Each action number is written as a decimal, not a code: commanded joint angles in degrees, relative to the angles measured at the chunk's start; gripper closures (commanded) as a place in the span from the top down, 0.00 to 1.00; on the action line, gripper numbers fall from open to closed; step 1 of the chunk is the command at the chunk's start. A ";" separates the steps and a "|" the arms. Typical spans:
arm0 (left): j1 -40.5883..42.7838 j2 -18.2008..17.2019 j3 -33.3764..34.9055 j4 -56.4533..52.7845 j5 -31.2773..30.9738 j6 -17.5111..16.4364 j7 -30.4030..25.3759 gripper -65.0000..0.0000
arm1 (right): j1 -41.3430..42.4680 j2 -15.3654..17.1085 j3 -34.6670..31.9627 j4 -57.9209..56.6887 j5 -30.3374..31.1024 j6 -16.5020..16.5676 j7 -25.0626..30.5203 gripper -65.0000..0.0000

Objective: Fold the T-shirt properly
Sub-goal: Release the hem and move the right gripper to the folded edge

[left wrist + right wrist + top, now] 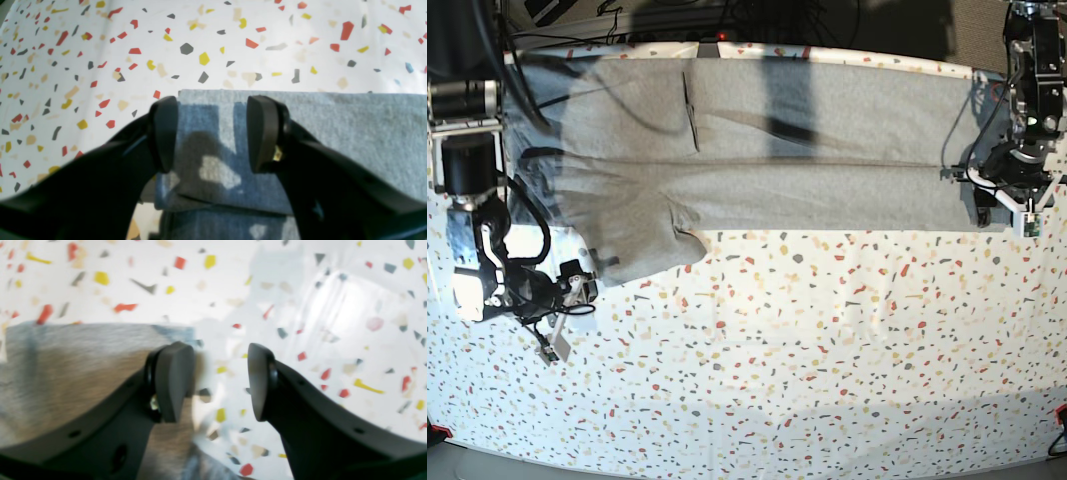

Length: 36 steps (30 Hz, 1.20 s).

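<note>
The light grey T-shirt (807,150) lies flat along the far edge of the table, folded into a long band with one sleeve (637,245) sticking out toward the front. No lettering shows. My left gripper (213,133) is open, its fingers straddling the corner of the shirt's (333,133) straight end; in the base view it (989,203) is at the right end of the band. My right gripper (217,383) is open and empty, one finger over the shirt's edge (66,366) and the other over bare table; in the base view it (582,282) is beside the sleeve.
The table (807,350) has a white speckled terrazzo cover. Black cables (527,215) and arm hardware crowd the left edge. The left arm's mount (1032,90) stands at the far right corner. The right wrist view is blurred.
</note>
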 commanded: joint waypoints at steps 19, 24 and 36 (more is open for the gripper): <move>-0.63 -0.68 -0.39 1.01 -0.13 0.44 -1.53 0.50 | 4.42 -4.98 -0.50 -10.34 -4.35 0.15 0.13 0.47; -0.63 -0.70 -0.39 1.01 -0.15 0.44 -1.53 0.50 | 4.42 -5.68 -0.50 -11.19 -4.37 0.22 -2.08 0.31; -0.61 -0.70 -0.39 1.01 -0.09 0.44 -1.51 0.50 | 4.46 -5.40 -0.50 -9.05 -6.54 3.13 6.43 0.00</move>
